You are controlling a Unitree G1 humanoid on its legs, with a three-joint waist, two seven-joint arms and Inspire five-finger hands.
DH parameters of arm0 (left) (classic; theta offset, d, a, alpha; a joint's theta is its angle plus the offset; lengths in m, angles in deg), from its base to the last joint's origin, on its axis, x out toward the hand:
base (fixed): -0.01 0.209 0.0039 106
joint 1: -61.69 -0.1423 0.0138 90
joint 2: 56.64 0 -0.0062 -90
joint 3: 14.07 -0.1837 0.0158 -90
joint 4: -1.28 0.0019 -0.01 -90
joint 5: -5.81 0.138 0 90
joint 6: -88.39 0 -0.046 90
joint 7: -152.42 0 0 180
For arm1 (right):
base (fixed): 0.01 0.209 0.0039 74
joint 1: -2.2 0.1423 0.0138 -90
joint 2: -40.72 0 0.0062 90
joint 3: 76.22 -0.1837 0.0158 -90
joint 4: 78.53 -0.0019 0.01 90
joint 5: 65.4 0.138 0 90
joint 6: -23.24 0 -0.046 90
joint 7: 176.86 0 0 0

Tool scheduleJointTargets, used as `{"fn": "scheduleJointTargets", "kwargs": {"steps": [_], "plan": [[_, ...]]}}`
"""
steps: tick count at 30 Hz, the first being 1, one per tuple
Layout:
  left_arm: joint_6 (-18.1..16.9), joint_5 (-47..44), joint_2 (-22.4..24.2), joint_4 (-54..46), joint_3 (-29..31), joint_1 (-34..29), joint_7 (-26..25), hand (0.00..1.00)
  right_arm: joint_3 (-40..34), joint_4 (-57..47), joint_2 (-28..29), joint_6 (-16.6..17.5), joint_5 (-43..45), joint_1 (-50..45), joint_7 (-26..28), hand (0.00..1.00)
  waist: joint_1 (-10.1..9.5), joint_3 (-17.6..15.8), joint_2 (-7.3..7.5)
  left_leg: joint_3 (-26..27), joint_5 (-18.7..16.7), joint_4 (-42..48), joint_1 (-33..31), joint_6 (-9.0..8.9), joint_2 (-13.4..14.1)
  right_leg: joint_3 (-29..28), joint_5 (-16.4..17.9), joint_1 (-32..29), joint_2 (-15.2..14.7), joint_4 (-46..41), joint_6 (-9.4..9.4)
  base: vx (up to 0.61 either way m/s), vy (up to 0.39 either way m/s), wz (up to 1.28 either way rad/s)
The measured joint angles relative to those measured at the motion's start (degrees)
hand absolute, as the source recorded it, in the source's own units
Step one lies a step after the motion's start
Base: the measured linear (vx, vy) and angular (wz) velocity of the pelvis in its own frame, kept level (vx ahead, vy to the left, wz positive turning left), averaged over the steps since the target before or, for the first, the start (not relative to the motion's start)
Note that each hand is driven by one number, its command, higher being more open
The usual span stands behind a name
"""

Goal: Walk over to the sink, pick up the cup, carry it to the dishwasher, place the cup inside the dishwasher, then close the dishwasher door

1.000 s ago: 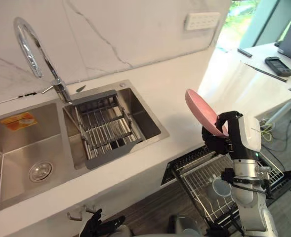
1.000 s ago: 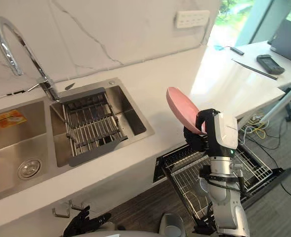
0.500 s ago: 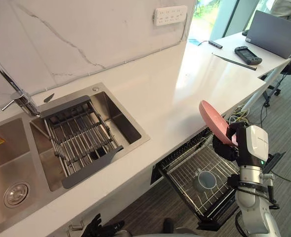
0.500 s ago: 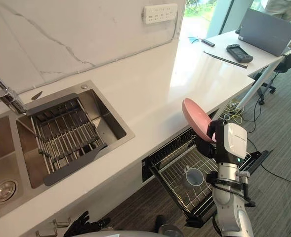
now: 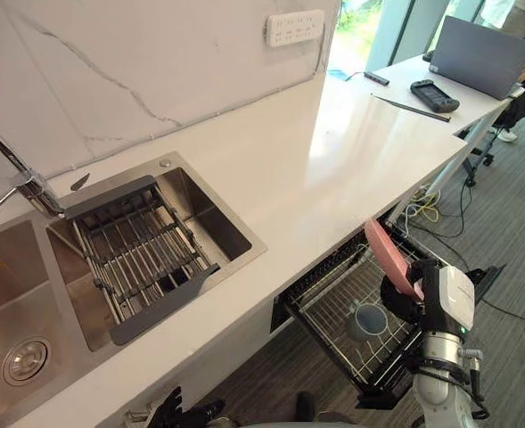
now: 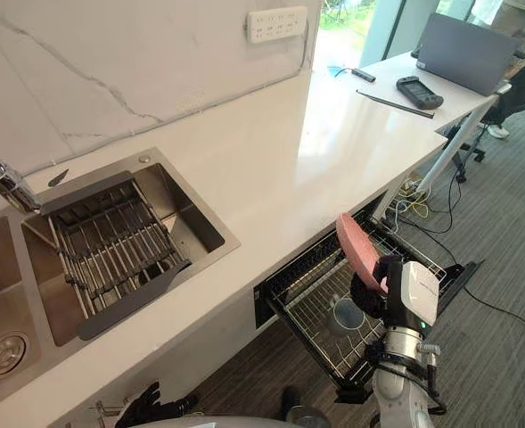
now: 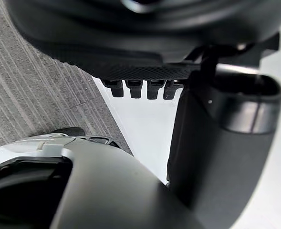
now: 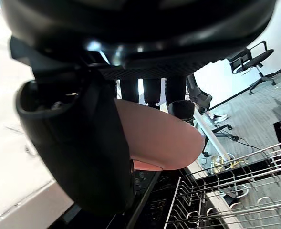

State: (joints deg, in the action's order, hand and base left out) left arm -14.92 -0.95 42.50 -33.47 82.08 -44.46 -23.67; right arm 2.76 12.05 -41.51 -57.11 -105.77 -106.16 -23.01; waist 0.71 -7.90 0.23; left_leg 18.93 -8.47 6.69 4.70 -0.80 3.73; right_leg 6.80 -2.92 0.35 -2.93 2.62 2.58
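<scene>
My right hand (image 5: 403, 299) is shut on a pink dish (image 5: 389, 257), held on edge just above the pulled-out dishwasher rack (image 5: 326, 310). In the right wrist view the thumb (image 8: 83, 143) and the fingers pinch the pink dish (image 8: 164, 138), with the rack wires (image 8: 226, 195) below it. A pale cup (image 5: 366, 319) stands in the rack, mouth up, beside and below the dish. My left hand (image 5: 177, 412) hangs low by the cabinet front with relaxed fingers (image 7: 135, 88) and holds nothing.
The dishwasher door (image 5: 487, 275) lies open under the white counter (image 5: 333, 152). A steel sink (image 5: 210, 214) holds a grey drainer rack (image 5: 137, 254) by the faucet (image 5: 12, 174). A desk with a laptop (image 5: 485, 53) stands at the far right.
The whole view has shifted as the camera moved. My right hand with the pink dish has come down from counter height to just over the dishwasher rack.
</scene>
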Motion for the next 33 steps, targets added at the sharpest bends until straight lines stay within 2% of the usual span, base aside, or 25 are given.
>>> {"fn": "scheduleJointTargets", "kwargs": {"steps": [5, 12, 17, 27, 33], "plan": [[0.07, -0.13, 0.15, -1.17, -0.76, 0.51, 0.0, 1.0, -0.13, 1.35, 1.49, -3.27, 1.54, 0.21, -5.89, 0.0, -1.08, -0.82, -0.62, 0.94, -0.45, 1.31, -2.18, -0.73, 1.17, 0.76, 1.26, -3.65, 0.3, -3.43, -0.08, 0.0, -0.044, -0.07], [0.08, -1.19, -0.77, -1.25, -3.16, 3.03, -0.01, 1.0, -0.33, 3.62, 2.15, -5.98, 5.78, 3.78, -7.58, 0.0, -1.53, -3.65, -0.89, 3.09, -1.47, 2.99, -4.29, -1.88, 2.7, 0.06, 1.48, -7.37, 1.53, -6.1, -0.46, 0.02, -0.039, -0.2], [0.02, -1.8, -1.1, -1.33, -4.39, 5.28, -0.32, 1.0, -1.09, 6.52, 2.12, -7.19, 10.12, 6.62, -7.27, 0.0, -1.64, -6.44, -1.65, 3.66, -2.59, 5.63, -6.88, -1.92, 3.36, -0.48, 1.48, -9.7, 1.74, -7.37, -0.47, -0.02, -0.018, -0.08], [-0.1, -3.39, -1.67, -1.9, -5.37, 9.35, -1.56, 1.0, -0.83, 10.65, 1.85, -7.98, 14.38, 10.3, -1.66, 0.0, -3.11, -9.43, -1.66, 3.59, -3.69, 9.48, -12.15, -1.13, 3.7, -0.88, 0.52, -13.57, 1.49, -7.76, -0.57, -0.04, -0.01, -0.01], [0.4, -3.66, -0.87, -2.41, -5.82, 12.79, -1.64, 1.0, -0.86, 14.53, 1.21, -8.37, 16.52, 13.78, -0.49, 0.0, -3.56, -11.13, -1.78, 2.62, -3.85, 10.34, -13.24, -0.83, 3.41, -0.2, 0.23, -13.77, 1.01, -7.64, -0.44, -0.02, 0.001, 0.06]]}}
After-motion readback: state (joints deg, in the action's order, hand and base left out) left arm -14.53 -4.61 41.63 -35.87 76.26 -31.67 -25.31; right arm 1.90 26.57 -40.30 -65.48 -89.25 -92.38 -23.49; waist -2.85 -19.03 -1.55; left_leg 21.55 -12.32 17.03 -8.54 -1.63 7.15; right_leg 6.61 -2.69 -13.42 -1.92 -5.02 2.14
